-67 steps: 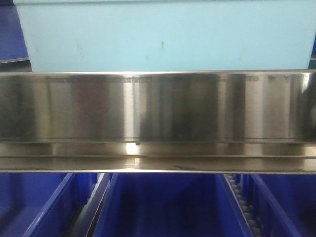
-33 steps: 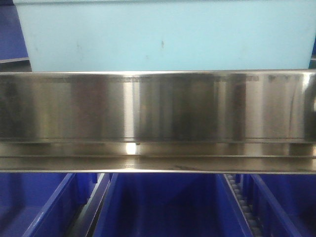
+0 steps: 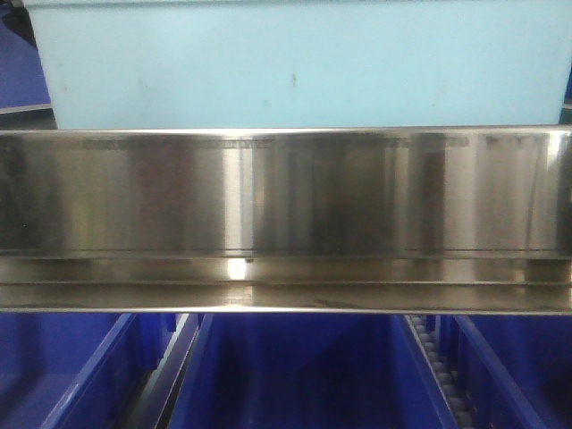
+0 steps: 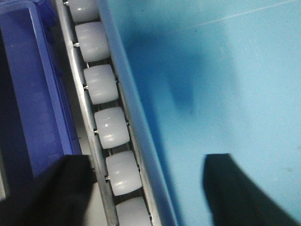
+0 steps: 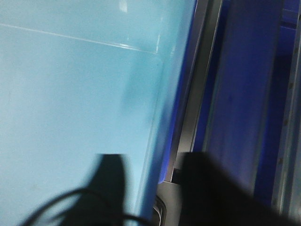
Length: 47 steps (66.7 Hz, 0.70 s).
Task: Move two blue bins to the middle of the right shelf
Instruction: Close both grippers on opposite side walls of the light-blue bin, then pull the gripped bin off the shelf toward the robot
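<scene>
One pale blue bin [image 3: 304, 63] fills the top of the front view, standing just behind the shiny steel front rail of the right shelf middle [image 3: 286, 192]. In the left wrist view my left gripper [image 4: 146, 160] is open and straddles the bin's [image 4: 225, 70] left wall, with one finger inside the bin and the other over the rollers. In the right wrist view my right gripper [image 5: 153, 157] is open astride the bin's [image 5: 70, 84] right wall, with one finger inside and one outside. Neither pair of fingers touches the wall.
Dark blue bins [image 3: 286, 375] sit on the tier below the rail. A track of white rollers [image 4: 101, 84] runs along the pale bin's left side, with a dark blue bin [image 4: 23, 84] beyond it. Another dark blue bin [image 5: 240, 94] stands close on the right.
</scene>
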Available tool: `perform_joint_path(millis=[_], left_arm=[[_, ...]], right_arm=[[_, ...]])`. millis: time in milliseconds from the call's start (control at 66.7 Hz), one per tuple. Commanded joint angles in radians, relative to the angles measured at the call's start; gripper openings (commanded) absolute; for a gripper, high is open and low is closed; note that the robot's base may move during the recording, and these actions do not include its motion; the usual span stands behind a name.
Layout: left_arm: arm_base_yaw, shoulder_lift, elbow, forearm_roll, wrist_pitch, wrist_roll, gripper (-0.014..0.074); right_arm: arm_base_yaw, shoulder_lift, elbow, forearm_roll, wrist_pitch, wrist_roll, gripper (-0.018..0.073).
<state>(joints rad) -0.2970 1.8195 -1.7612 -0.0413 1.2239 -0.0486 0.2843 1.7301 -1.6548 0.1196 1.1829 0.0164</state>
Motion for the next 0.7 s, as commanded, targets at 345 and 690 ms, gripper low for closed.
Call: perform_joint_path(millis=[345, 690], left_arm=[[-0.005, -0.009, -0.009, -0.01, -0.003, -0.007, -0.0111], [-0.005, -0.049, -0.168, -0.01, -0.003, -0.015, -0.0111]], right_arm=[[0.002, -0.001, -0.007, -0.01, -0.001, 0.001, -0.0152], [0.002, -0.118, -0.01, -0.01, -0.061, 0.001, -0.0152]])
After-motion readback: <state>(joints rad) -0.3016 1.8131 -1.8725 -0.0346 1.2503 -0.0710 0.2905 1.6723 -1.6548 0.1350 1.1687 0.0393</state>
